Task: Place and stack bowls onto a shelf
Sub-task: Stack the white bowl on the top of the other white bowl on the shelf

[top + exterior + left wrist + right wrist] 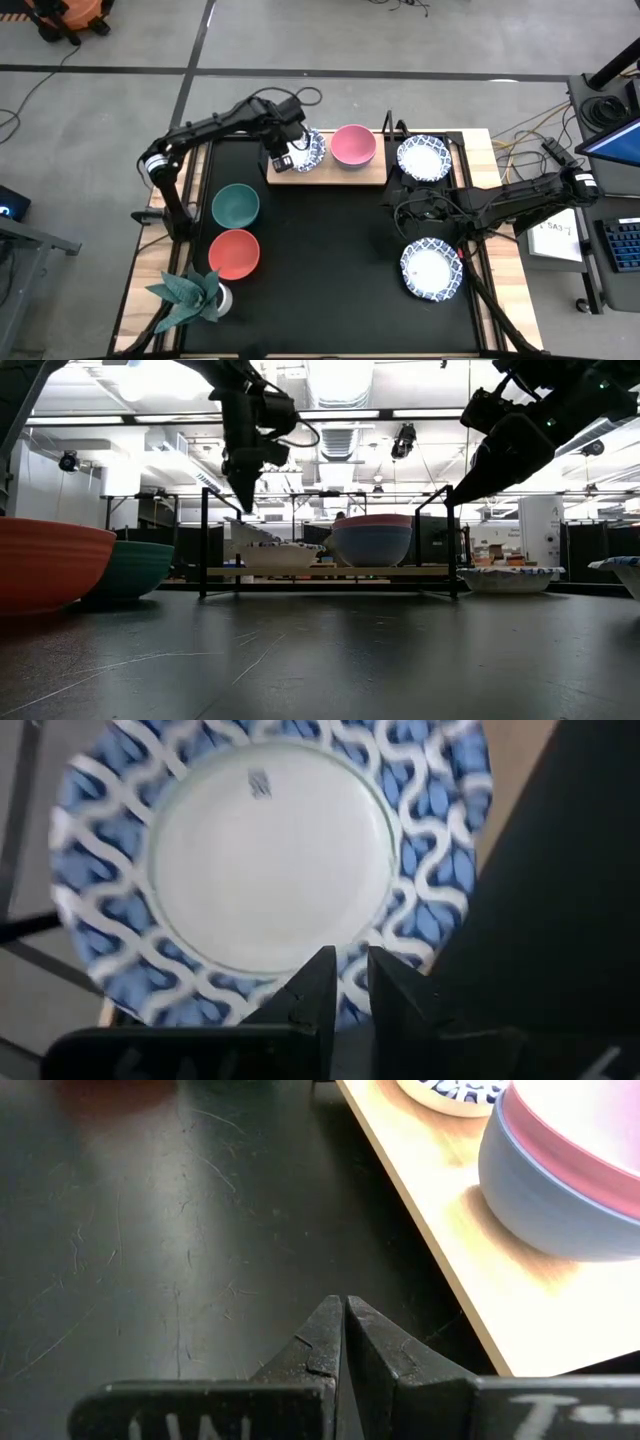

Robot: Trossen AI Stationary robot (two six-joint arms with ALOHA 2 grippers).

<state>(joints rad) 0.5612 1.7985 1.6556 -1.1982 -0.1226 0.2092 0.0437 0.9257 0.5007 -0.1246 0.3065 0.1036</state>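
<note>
Left gripper (291, 150): over the shelf's left end, directly above the patterned bowl there; fingertips (318, 982) nearly together with a thin gap, poised at the bowl's near rim; whether clamped on the rim or just let go, cannot tell.
Patterned bowl on shelf (270, 860): mouth up, white centre and blue wave rim facing the wrist camera; round, so no long axis.
Shelf (375, 176): light-wood board at the far middle of the table, long axis running left to right, black uprights at the ends.
Pink bowl (353, 145): mid-shelf, nested inside a blue bowl (545, 1200), mouth up, just right of the patterned bowl.
Right gripper (345, 1330): clenched on nothing, hanging over bare tabletop just near of the shelf's right part.
Off-shelf bowls: patterned bowl (424, 157) just right of the shelf, another patterned bowl (431, 268) near right; green bowl (236, 205) and red bowl (234, 253) at left, all mouth up.
Plant (190, 293): near left corner, no part of the task.
Risk one: if the fingers pinch the rim while lifting, the bowl tips or drags off the board's left end.
Risk two: a sideways exit of the left gripper knocks the pink-on-blue stack.
Risk three: shelf room is tight, so off-centre stacking likely leaves bowls tilted.
</note>
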